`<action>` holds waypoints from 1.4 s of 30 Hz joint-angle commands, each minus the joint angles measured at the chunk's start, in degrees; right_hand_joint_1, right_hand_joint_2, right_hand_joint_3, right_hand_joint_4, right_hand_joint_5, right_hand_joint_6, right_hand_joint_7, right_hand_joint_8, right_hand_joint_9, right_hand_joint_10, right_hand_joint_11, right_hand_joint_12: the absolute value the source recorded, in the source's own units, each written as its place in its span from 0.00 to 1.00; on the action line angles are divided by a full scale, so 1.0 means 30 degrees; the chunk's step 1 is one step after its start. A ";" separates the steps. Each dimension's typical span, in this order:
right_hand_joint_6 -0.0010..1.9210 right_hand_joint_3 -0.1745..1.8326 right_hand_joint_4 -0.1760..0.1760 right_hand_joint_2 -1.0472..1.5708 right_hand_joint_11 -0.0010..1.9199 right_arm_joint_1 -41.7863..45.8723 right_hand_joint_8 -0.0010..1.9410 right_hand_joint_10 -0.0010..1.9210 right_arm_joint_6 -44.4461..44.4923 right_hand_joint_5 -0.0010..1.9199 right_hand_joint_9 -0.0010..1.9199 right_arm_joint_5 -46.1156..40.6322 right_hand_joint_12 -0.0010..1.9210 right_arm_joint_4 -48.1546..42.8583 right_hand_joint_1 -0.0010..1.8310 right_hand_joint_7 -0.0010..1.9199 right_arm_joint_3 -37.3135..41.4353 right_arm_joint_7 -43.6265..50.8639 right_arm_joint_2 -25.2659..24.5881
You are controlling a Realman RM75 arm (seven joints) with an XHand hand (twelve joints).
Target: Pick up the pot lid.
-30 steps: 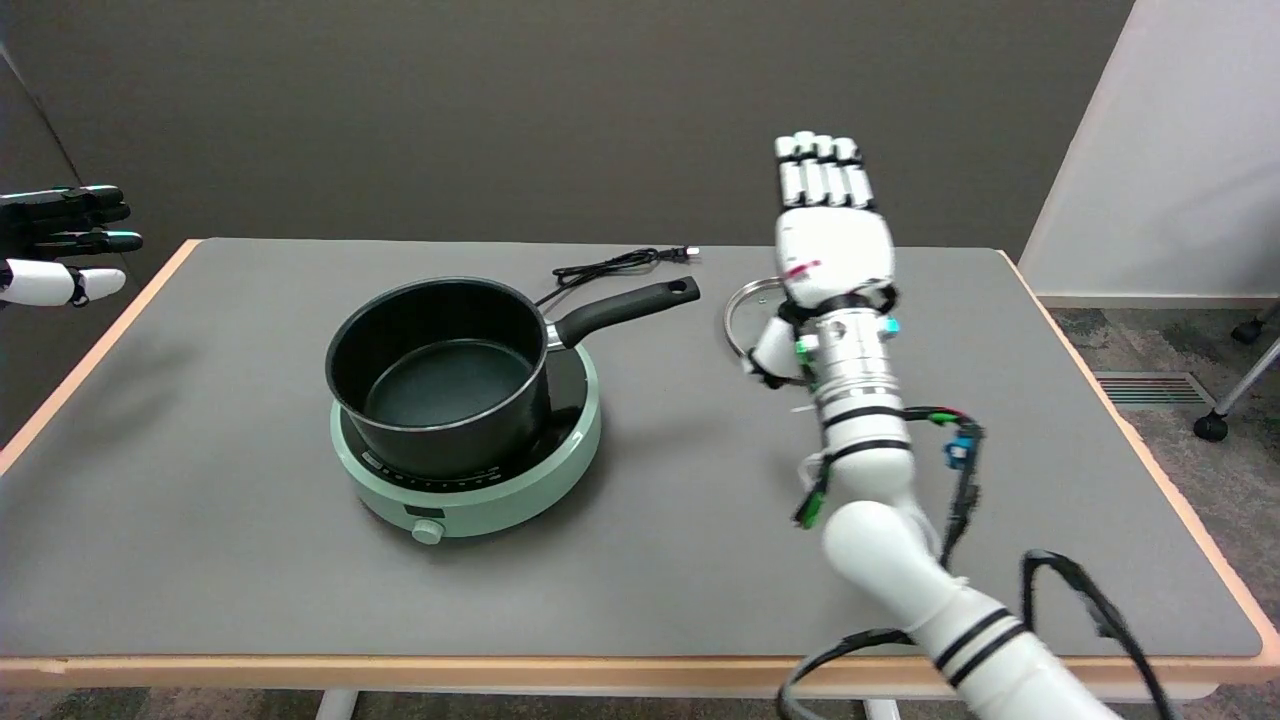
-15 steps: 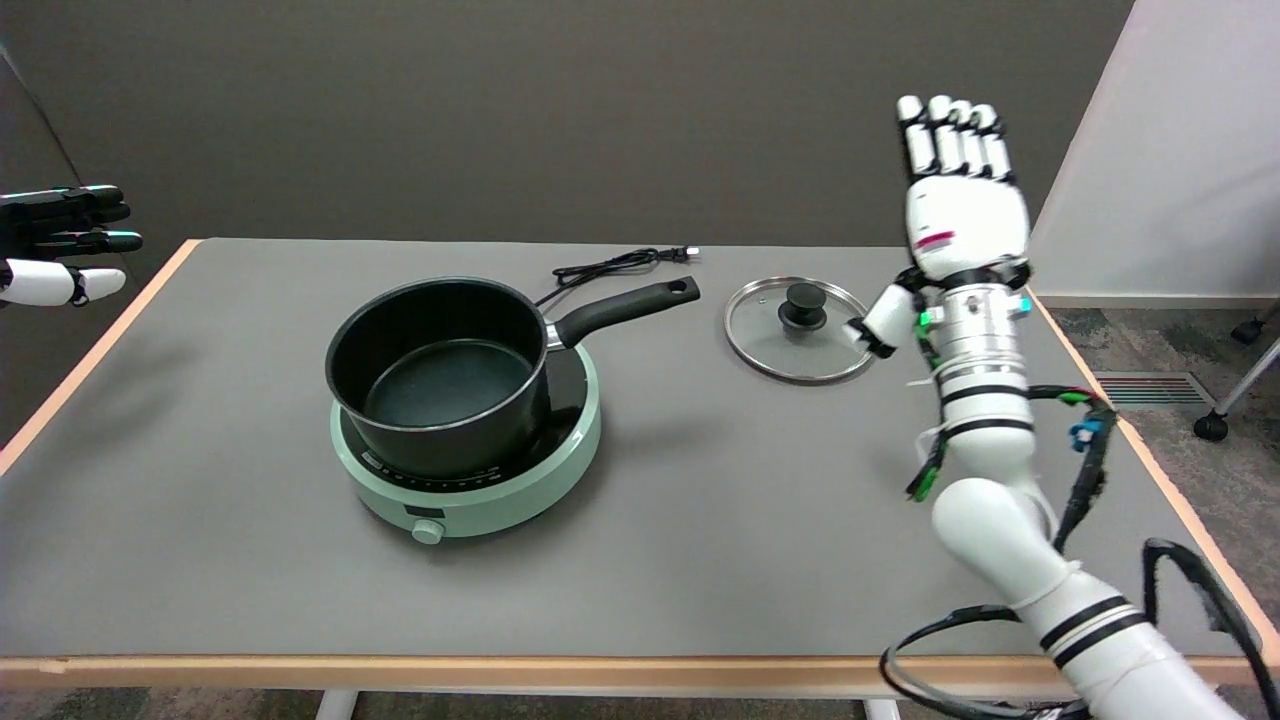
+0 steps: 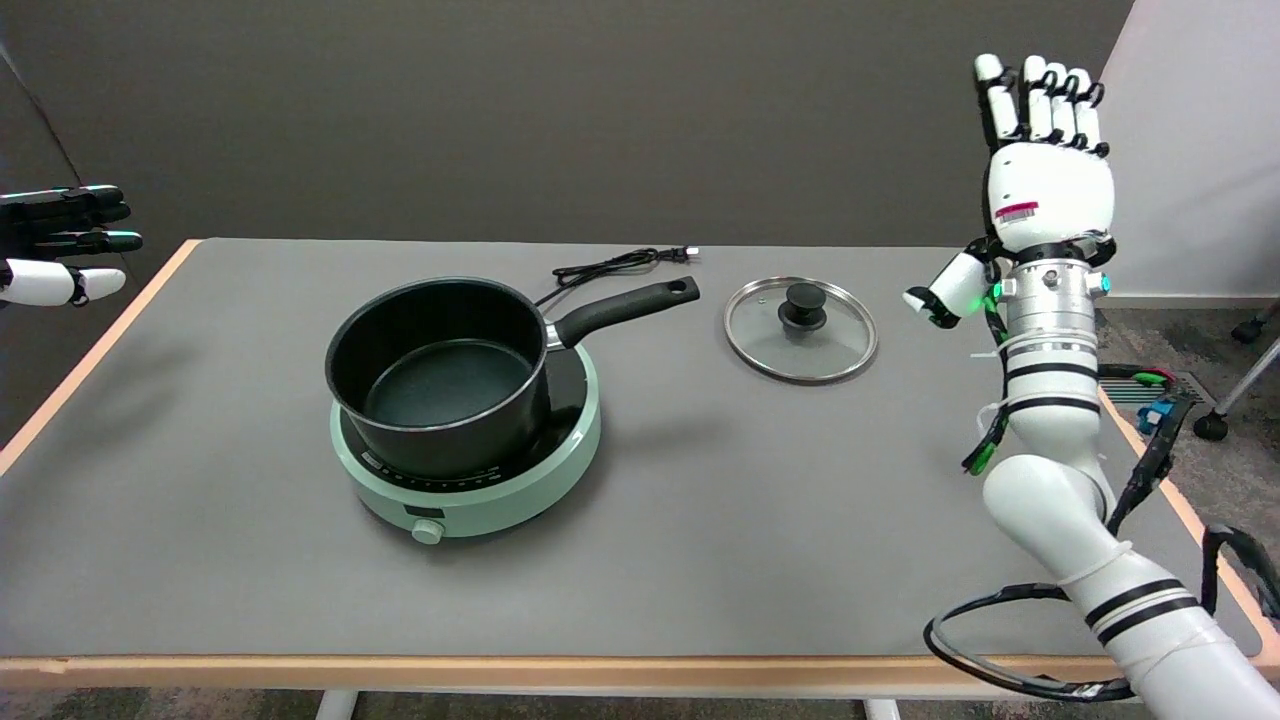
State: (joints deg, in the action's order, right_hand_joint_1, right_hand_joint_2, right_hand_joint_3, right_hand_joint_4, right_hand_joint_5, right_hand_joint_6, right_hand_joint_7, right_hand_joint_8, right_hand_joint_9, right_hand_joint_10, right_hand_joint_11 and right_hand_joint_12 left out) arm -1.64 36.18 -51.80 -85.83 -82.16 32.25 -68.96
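While pot [image 3: 440,375] and cooker [image 3: 480,480] sit centre-left, pot lid [image 3: 801,329] lies unobstructed | right hand [image 3: 1045,190], empty, fingers extended, now farther right.

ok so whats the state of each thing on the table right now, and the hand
Round glass pot lid with black knob: flat on the table, knob up, untouched.
Black saucepan: uncovered, empty, sitting on the cooker.
Round pale green electric cooker: under the pan; on or off cannot be told.
Black power cord: plug lying loose on the table.
Right hand: raised, fingers straight, holding nothing.
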 commanded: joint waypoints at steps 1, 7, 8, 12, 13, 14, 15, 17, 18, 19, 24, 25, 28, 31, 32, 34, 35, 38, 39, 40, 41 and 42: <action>0.01 0.84 1.00 0.08 0.01 -0.2097 0.01 0.01 -0.8466 0.01 0.01 0.0209 0.01 0.1235 0.62 0.01 0.0559 -0.3298 0.1472; 0.01 0.81 1.00 0.09 0.01 -0.2524 0.01 0.01 -0.8671 0.01 0.01 0.0141 0.01 0.1545 0.62 0.01 -0.0095 -0.4132 0.2443; 0.01 0.81 1.00 0.09 0.01 -0.2594 0.01 0.01 -0.8767 0.01 0.01 0.0182 0.01 0.1571 0.62 0.01 -0.0095 -0.4263 0.2497; 0.40 0.47 0.90 0.68 0.31 -0.3022 0.26 0.42 -0.9665 0.40 0.45 0.0183 0.66 0.1839 0.41 0.50 -0.0534 -0.5079 0.3238; 0.40 0.47 0.90 0.68 0.31 -0.3119 0.26 0.42 -0.9735 0.40 0.45 0.0183 0.66 0.1909 0.41 0.50 -0.0694 -0.5096 0.3414; 0.40 0.47 0.90 0.68 0.31 -0.3220 0.26 0.42 -0.9809 0.40 0.45 0.0183 0.66 0.1983 0.41 0.50 -0.0869 -0.5096 0.3590; 0.40 0.47 0.90 0.68 0.31 -0.3348 0.26 0.42 -0.9851 0.40 0.45 0.0183 0.66 0.2025 0.41 0.50 -0.0960 -0.5096 0.3700; 0.40 0.47 0.90 0.68 0.31 -0.3466 0.26 0.42 -1.0004 0.40 0.45 0.0201 0.66 0.2032 0.41 0.50 -0.0963 -0.5096 0.3767; 0.40 0.47 0.90 0.68 0.31 -0.3545 0.26 0.42 -1.0173 0.40 0.45 0.0209 0.66 0.2050 0.41 0.50 -0.0911 -0.5096 0.3775; 0.40 0.47 0.90 0.68 0.31 -0.3606 0.26 0.42 -1.0303 0.40 0.45 0.0209 0.66 0.2059 0.41 0.50 -0.0876 -0.5096 0.3775; 0.41 0.47 0.91 0.68 0.31 -0.4293 0.26 0.42 -1.1013 0.40 0.45 0.0191 0.67 0.2694 0.42 0.50 -0.1183 -0.5096 0.3953; 0.41 0.47 0.91 0.68 0.31 -0.4459 0.26 0.42 -1.1030 0.40 0.45 0.0183 0.67 0.2868 0.42 0.50 -0.1339 -0.5096 0.3961; 0.41 0.47 0.92 0.68 0.31 -0.5199 0.26 0.42 -1.1442 0.39 0.46 0.0183 0.65 0.3555 0.42 0.50 -0.1943 -0.5122 0.3988; 0.36 0.47 0.86 0.67 0.31 -0.5767 0.24 0.41 -1.2127 0.39 0.45 0.0164 0.64 0.4320 0.43 0.49 -0.2604 -0.5122 0.3988; 0.34 0.48 0.82 0.67 0.30 -0.5960 0.23 0.40 -1.2309 0.39 0.44 0.0099 0.64 0.4606 0.44 0.48 -0.2786 -0.5122 0.3988; 0.30 0.48 0.77 0.67 0.30 -0.6306 0.21 0.39 -1.2656 0.38 0.44 0.0031 0.64 0.5115 0.44 0.47 -0.3178 -0.5122 0.3961; 0.27 0.49 0.74 0.66 0.30 -0.6488 0.20 0.38 -1.2793 0.38 0.43 0.0023 0.64 0.5372 0.45 0.46 -0.3378 -0.5122 0.3924; 0.24 0.49 0.70 0.66 0.29 -0.7042 0.18 0.37 -1.3528 0.37 0.43 -0.0030 0.65 0.6048 0.46 0.45 -0.3902 -0.5122 0.3843; 0.22 0.50 0.68 0.66 0.29 -0.7185 0.17 0.37 -1.3723 0.36 0.42 -0.0030 0.65 0.6225 0.46 0.44 -0.4012 -0.5122 0.3810; 0.21 0.50 0.68 0.66 0.29 -0.7384 0.17 0.37 -1.3920 0.36 0.42 -0.0030 0.65 0.6451 0.46 0.44 -0.4185 -0.5122 0.3801; 0.21 0.50 0.67 0.65 0.29 -0.7551 0.17 0.36 -1.4118 0.36 0.42 -0.0030 0.65 0.6721 0.47 0.43 -0.4400 -0.5122 0.3764; 0.20 0.53 0.66 0.64 0.28 -0.7628 0.16 0.36 -1.4246 0.35 0.41 -0.0030 0.66 0.6855 0.48 0.42 -0.4518 -0.5122 0.3730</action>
State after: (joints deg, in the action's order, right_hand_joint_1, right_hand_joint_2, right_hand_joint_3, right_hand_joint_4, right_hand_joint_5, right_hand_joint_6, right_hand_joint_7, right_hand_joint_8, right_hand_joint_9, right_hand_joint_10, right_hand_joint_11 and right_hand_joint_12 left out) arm -16.70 2.44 -51.32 -74.44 -88.53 17.76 -58.09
